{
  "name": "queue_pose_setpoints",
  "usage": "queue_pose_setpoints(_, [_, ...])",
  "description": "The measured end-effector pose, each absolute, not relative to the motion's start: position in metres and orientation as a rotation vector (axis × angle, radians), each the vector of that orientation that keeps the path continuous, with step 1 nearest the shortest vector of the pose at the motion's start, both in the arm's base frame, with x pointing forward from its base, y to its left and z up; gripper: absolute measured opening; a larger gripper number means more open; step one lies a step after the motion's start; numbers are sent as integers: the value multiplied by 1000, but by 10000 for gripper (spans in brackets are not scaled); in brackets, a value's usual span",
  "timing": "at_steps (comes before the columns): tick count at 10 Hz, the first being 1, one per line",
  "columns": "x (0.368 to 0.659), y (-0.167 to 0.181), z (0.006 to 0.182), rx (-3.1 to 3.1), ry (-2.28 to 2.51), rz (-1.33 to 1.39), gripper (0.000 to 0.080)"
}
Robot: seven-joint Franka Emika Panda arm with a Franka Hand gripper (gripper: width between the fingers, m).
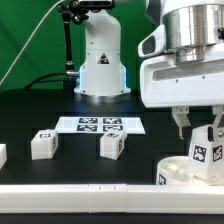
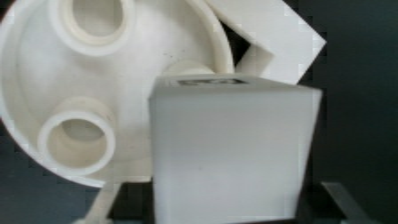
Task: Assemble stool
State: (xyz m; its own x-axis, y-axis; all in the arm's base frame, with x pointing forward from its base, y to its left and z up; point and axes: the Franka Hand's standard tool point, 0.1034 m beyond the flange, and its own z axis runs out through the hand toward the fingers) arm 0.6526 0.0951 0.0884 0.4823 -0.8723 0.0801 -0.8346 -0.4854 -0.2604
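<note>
My gripper (image 1: 198, 134) hangs at the exterior view's right, shut on a white blocky stool leg (image 1: 204, 151) with a black-and-white tag. The leg is held just above the round white seat (image 1: 178, 172), which lies near the front edge. In the wrist view the leg (image 2: 231, 140) fills the middle between my dark fingers (image 2: 349, 205). Behind it lies the seat (image 2: 89, 90) with its round holes, and an angular white piece (image 2: 276, 40) sticks out past the seat's rim. Whether the leg touches the seat I cannot tell.
Two loose legs (image 1: 42, 144) (image 1: 113, 144) stand on the black table towards the exterior view's left, and a third white part (image 1: 2, 155) shows at the left edge. The marker board (image 1: 100, 124) lies behind them. A long white rail (image 1: 100, 190) runs along the front.
</note>
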Motion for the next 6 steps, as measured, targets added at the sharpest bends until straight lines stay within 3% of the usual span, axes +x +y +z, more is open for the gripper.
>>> queue_pose_setpoints(6, [648, 100, 87, -2208, 1891, -186, 343])
